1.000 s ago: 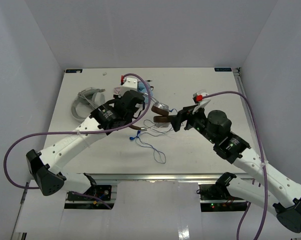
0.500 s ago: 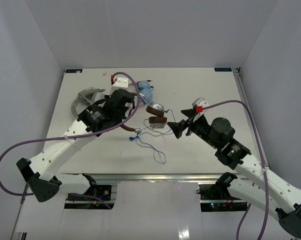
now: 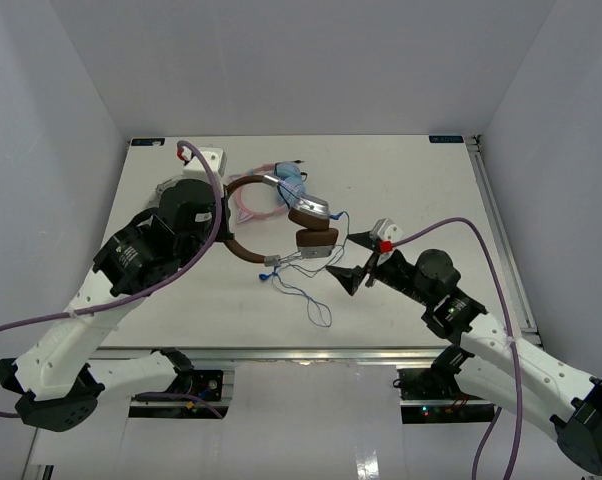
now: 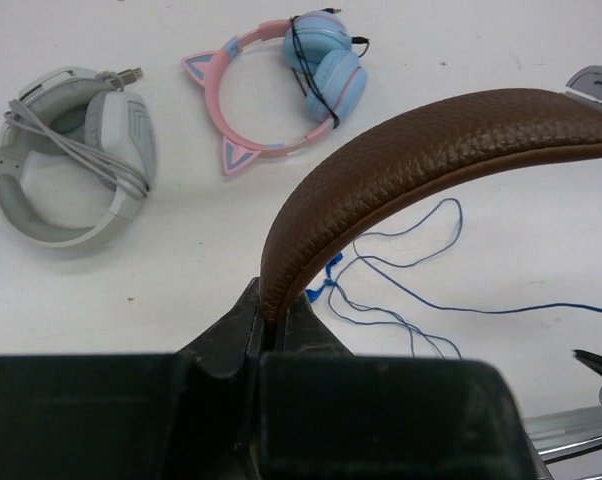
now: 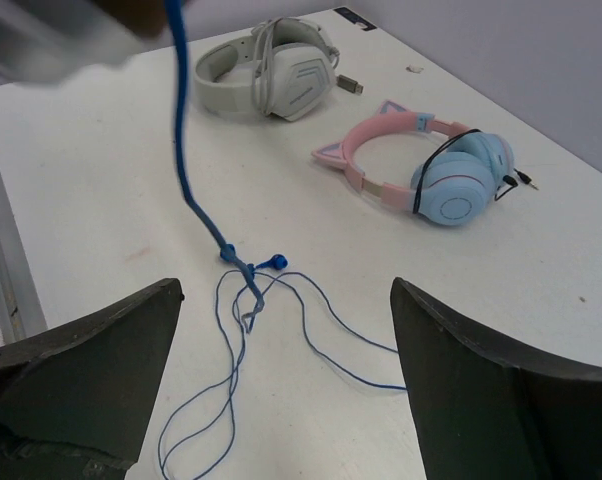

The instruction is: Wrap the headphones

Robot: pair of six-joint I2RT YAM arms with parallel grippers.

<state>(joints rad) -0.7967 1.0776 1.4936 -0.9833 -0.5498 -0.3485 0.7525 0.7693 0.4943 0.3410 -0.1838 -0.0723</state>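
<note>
Headphones [image 3: 314,238] hang in the air over mid-table beside the pink pair [image 5: 421,160]. My left claw [image 4: 271,335] is clamped on their brown headband [image 4: 411,150]; my right claw [image 5: 283,300] gapes wide over the blue cable [image 5: 184,180].

Bright, even overhead light leaves the white table [image 3: 431,180] almost featureless, with faint, soft-edged shadows. In the left wrist view the dark brown grained headband [image 4: 431,150] is crisp and the black jaws are murky. The right wrist view's upper left is blurred above the thin blue cable [image 5: 184,170].
</note>
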